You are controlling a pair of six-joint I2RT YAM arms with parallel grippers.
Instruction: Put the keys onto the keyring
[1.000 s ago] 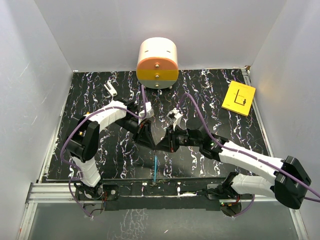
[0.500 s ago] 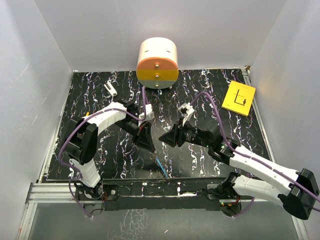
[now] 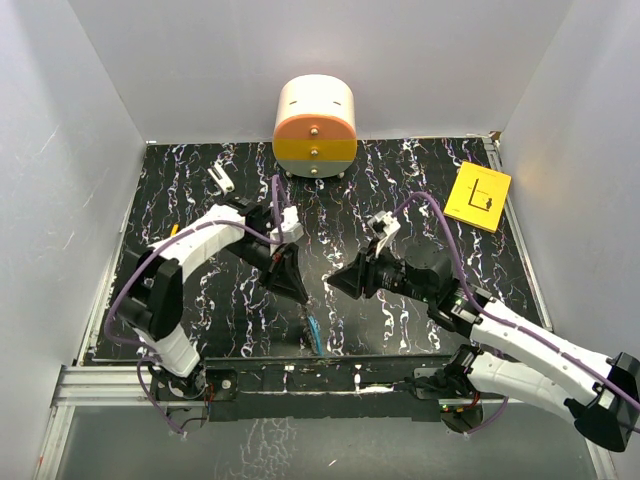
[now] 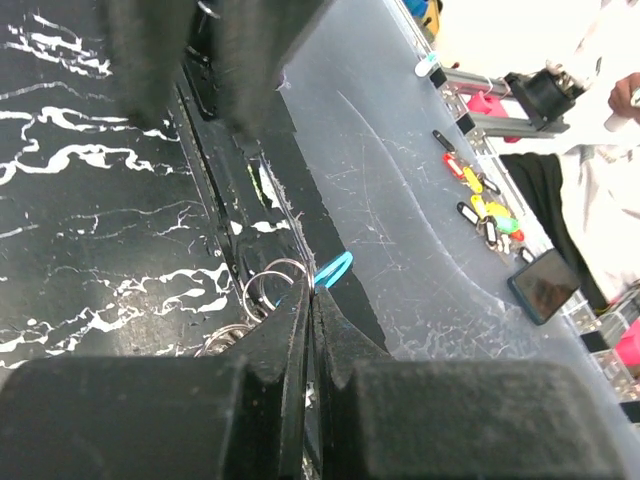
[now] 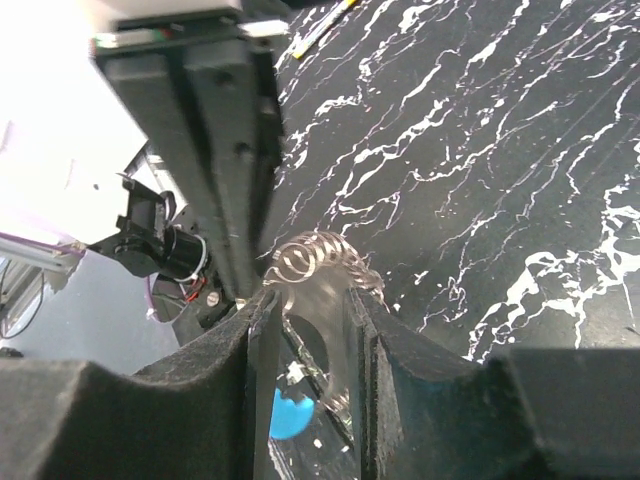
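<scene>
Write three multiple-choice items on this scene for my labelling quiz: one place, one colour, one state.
1. Where on the table does the yellow card lie?
A. near left corner
B. far right corner
C. dead centre

2. What colour is the band of the keyring that the left jaws pinch?
A. green
B. orange
C. blue

3. How do the right jaws stand?
A. apart
B. pressed shut
C. out of every view

Answers: 1 B, the top view shows it by the far right edge; 2 C, the left wrist view shows a bright-blue loop at the shut tips; 3 A, the right wrist view shows a gap between them.
</scene>
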